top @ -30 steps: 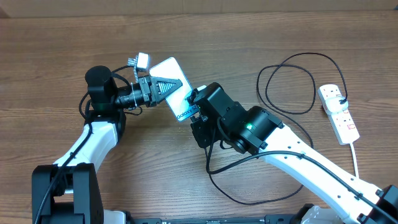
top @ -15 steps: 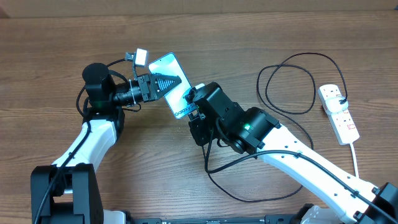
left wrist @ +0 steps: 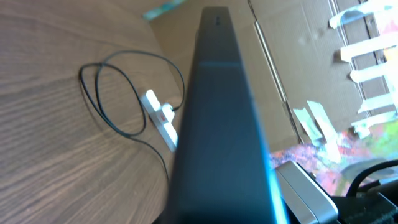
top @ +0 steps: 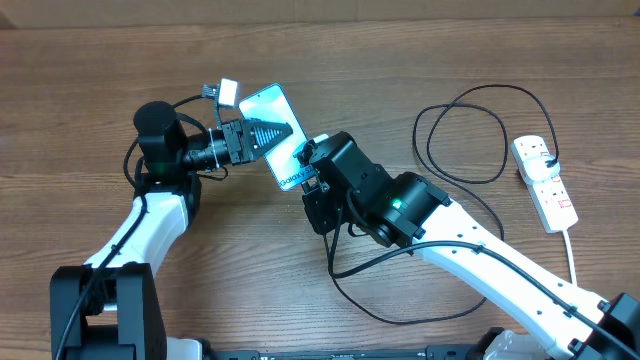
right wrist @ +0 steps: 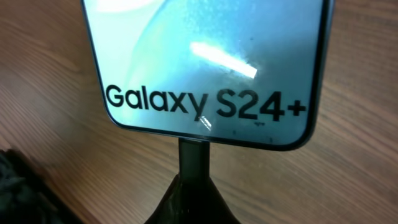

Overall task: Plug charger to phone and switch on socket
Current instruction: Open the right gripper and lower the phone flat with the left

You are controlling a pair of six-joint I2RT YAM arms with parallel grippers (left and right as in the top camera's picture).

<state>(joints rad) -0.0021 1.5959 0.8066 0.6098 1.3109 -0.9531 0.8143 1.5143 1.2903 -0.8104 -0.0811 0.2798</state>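
Phone [top: 262, 102] is pinched in your left hand [top: 278, 132]. Your right hand [right wrist: 194, 196] pinches the charger [right wrist: 193, 155] tip at its bottom edge. Push crooked and it slips.

Brown wood-grain table [top: 100, 60], filling the overhead view but for a pale tan band [top: 300, 8] along the top edge. Past the table's far side in the left wrist view, creased brown cardboard [left wrist: 298, 43], with white strips [left wrist: 367, 46] at the upper right. Below the cardboard, a blurred pink and orange patch [left wrist: 308, 155], too soft to make out.
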